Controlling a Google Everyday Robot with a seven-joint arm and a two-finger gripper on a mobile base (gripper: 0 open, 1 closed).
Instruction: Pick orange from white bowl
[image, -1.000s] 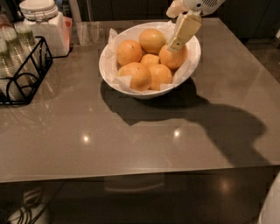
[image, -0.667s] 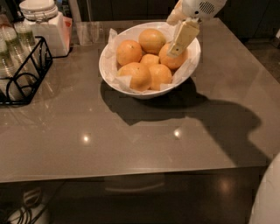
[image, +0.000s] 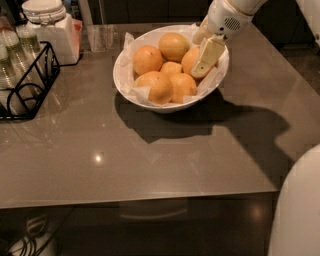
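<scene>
Finding 1: my gripper (image: 204, 54) is down inside the white bowl (image: 165, 106), at its right rear side, with my arm entering from the top right corner of the view.

Finding 2: the orange (image: 189, 60) lies against the right wall of the bowl, directly at the gripper. The gripper's pale near side overlaps the fruit's right flank, in contact or very nearly so.

Finding 3: the gripper is still open, not closed on the orange. The orange sits level with its neighbours.

Finding 4: 5 other oranges (image: 148, 59) fill the bowl to the left and front, on crinkled white paper (image: 134, 92).

Finding 5: the bowl stands on a grey table (image: 150, 160), well apart from a white lidded jar (image: 47, 25) and a black wire rack (image: 30, 80) at the left.
</scene>
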